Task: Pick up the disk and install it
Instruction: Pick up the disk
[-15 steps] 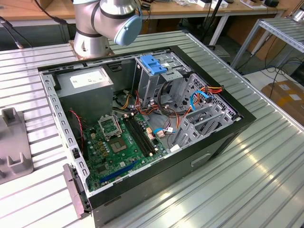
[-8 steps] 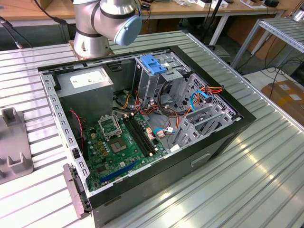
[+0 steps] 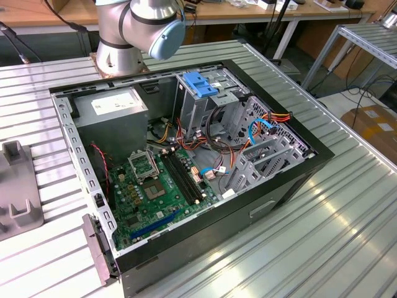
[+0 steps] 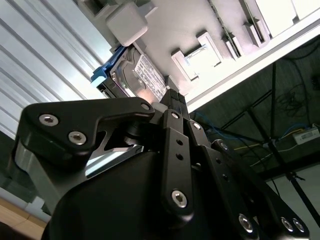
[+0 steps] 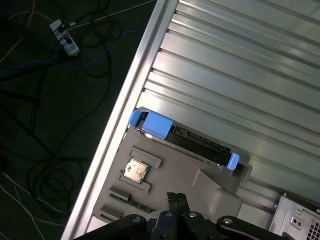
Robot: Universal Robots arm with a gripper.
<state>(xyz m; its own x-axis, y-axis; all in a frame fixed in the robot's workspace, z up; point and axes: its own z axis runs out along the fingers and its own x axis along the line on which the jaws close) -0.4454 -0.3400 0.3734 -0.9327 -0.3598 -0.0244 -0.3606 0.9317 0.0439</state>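
The disk [image 5: 192, 141] is a grey metal drive with bright blue rails at both ends. It stands on its edge in a slot of a grey holder tray [image 5: 210, 187] on the ribbed metal table. In the second wrist view the disk [image 4: 137, 80] shows its label side beyond the black linkage. My gripper [image 5: 176, 196] hovers a short way from the disk without touching it. Its two narrow fingers are pressed together, shut on nothing, and the same tips [image 4: 174, 96] point toward the drive.
An open computer case [image 3: 273, 186] lies on the table with its green motherboard [image 3: 155, 186] and a metal drive cage topped by a blue bracket [image 3: 201, 84]. The tray also holds a processor chip [image 5: 135, 170] and a memory stick [image 5: 127, 198]. Cables lie on the dark floor [image 5: 50, 100] beyond the table edge.
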